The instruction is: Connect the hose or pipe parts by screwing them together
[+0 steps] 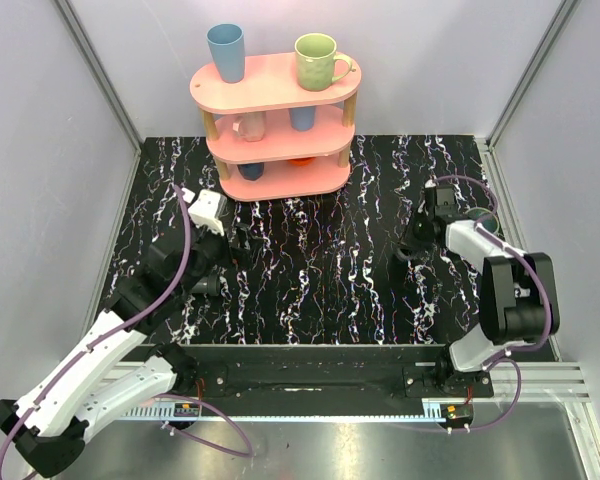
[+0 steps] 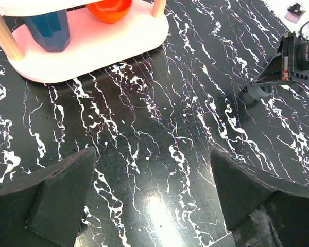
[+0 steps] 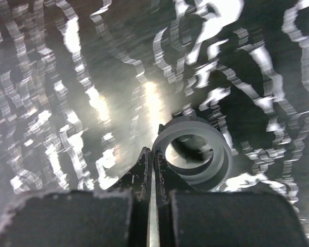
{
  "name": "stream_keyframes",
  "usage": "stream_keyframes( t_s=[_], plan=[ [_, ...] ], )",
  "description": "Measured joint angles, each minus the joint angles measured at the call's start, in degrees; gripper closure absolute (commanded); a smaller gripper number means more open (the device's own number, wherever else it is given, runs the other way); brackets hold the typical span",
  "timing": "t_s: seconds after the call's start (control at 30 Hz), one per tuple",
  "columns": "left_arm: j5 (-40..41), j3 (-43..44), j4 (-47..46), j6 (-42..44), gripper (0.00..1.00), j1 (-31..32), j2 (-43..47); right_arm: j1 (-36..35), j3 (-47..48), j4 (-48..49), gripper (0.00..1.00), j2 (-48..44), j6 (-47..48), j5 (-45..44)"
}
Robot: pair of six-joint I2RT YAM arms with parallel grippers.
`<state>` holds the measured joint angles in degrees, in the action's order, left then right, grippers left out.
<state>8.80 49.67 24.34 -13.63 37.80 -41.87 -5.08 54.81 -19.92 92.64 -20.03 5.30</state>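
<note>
Pipe fitting (image 3: 193,152): only one piece made out. It is dark grey-black plastic, short and tubular, with a thick wall.

Right wrist view: one round open end faces the camera, the bore is hollow, and a darker shape sits inside it. The rest of the body is hidden behind that end, so the overall shape is not determinable.

Position: held by the right tool just above the black, white-veined desk (image 3: 67,77), in its right half, well apart from the near edge. The left rim is pinched between the tips of the right tool (image 3: 152,159).

Left wrist view: a small dark lump directly under that tool. Top view: barely separable from the desk.
</note>
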Motion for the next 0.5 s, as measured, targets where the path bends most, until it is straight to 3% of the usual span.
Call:
stream_keyframes(
  t_s=[0.23,0.5],
  plan=[
    [-0.3,0.1,0.4,-2.5,0.06,0.0,-2.4,-3.4,-13.0,17.4,1.0,-9.4,-11.5,21.9],
    [-4.9,-0.7,1.8,-10.0,0.12,0.0,-2.7,-14.8,-22.0,46.8,1.0,-8.5,-29.6,36.5]
  ],
)
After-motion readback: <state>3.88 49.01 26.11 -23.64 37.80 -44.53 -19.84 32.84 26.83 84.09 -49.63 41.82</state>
